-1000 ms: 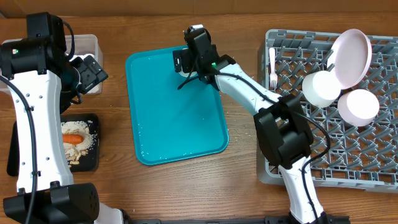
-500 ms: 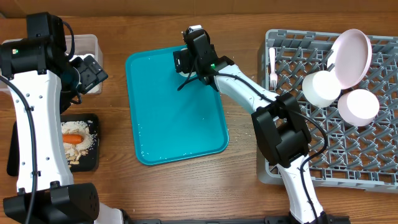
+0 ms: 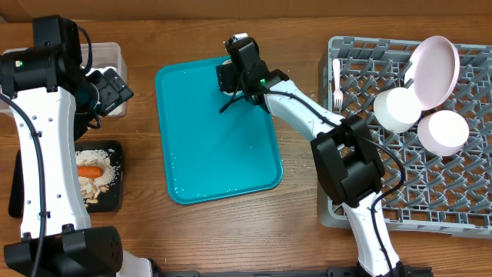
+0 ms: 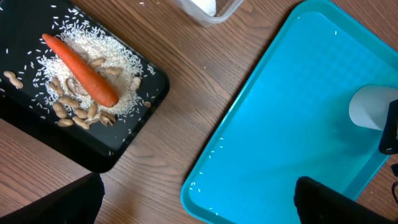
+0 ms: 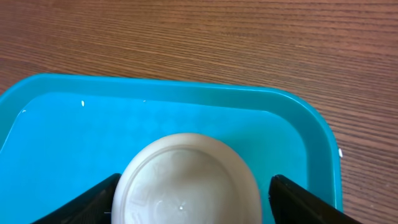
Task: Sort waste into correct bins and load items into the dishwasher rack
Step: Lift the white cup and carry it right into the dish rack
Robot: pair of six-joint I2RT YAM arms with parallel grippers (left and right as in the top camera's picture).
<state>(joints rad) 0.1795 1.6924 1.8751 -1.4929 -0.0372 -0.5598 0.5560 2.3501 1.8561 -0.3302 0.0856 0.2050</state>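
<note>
A small white cup (image 5: 186, 180) stands upside down at the far end of the teal tray (image 3: 219, 146). My right gripper (image 5: 194, 186) straddles it, open. The left finger meets the cup's side and a gap shows at the right finger. In the overhead view the right gripper (image 3: 231, 73) hides the cup. My left gripper (image 4: 196, 186) hangs open and holds nothing, above the table between the black tray (image 4: 93, 155) and the teal tray. An orange carrot (image 4: 81, 70) lies on rice and peanuts in the black tray.
The grey dishwasher rack (image 3: 430, 185) at the right holds a pinkish plate (image 3: 434, 69), two white bowls (image 3: 398, 109) (image 3: 443, 131) and a white fork (image 3: 336, 81). A clear tub (image 3: 108, 54) stands at the far left behind the black tray (image 3: 114, 200).
The right gripper's fingers have drawn closer together round the cup. The left arm has not moved.
</note>
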